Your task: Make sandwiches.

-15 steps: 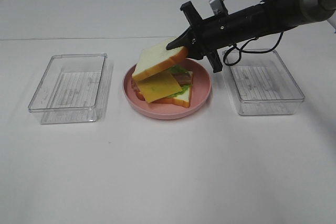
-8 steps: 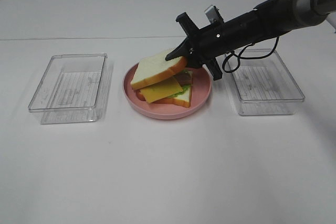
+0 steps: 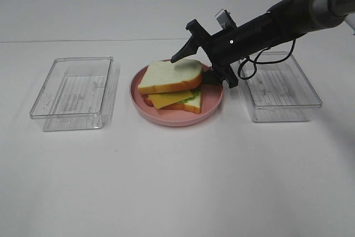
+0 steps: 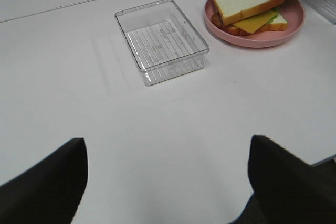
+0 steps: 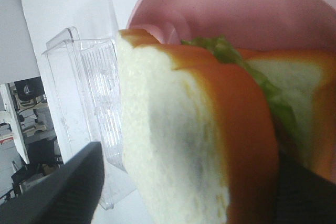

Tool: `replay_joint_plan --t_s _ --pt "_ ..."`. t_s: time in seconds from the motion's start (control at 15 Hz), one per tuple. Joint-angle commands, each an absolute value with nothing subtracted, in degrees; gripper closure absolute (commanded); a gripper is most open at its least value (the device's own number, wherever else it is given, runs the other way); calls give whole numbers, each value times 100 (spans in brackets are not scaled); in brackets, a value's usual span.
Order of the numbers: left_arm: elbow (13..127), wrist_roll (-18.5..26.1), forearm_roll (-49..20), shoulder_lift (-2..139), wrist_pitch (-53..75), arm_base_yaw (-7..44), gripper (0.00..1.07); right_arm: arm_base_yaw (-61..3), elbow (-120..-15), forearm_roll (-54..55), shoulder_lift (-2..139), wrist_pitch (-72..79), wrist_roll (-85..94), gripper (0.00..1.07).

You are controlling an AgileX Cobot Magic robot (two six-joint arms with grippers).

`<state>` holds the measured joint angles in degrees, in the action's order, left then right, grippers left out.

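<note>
Right gripper (image 3: 195, 65): now spread wide, holding nothing, straddling the slice's 2 o'clock corner.
Top bread slice (image 3: 169, 76): released a moment ago; lowered from its raised tilt, resting on the cheese (image 3: 169, 99).
Sandwiches (image 3: 173, 88): stacked on the pink plate (image 3: 213, 102), between the trays, left tray (image 3: 72, 94) at 9 o'clock.
Left gripper (image 4: 168, 174): wide, empty, well apart.
Meaning: stack apparently complete; retreat likely next.

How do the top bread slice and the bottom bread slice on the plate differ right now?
The top bread slice shows its whole white face; the bottom bread slice peeks out only at one corner. The top one lies on cheese; the bottom one sits on the pink plate under lettuce. Both have orange-brown crusts.
</note>
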<state>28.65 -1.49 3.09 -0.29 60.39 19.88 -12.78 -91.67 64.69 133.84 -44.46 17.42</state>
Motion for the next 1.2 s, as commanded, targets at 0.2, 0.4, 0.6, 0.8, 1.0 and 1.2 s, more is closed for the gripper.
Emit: replay_joint_plan --t_s 0.2,0.4,0.6,0.8,1.0,1.2 --pt "2853 -201 309 -149 5982 1988 27 -1278 -9150 5483 13023 -4572 1392 33" --pt "2853 -201 309 -149 5982 1988 27 -1278 -9150 4354 12668 -4624 1146 33" --pt "2853 -201 309 -149 5982 1988 27 -1278 -9150 3088 12198 -4927 825 33" --pt "2853 -201 309 -149 5982 1988 27 -1278 -9150 2275 11717 -5518 796 33" --pt "2853 -201 309 -149 5982 1988 27 -1278 -9150 1937 10886 -5987 796 33" --pt "2853 -201 309 -149 5982 1988 27 -1278 -9150 1891 10004 -6492 808 33"
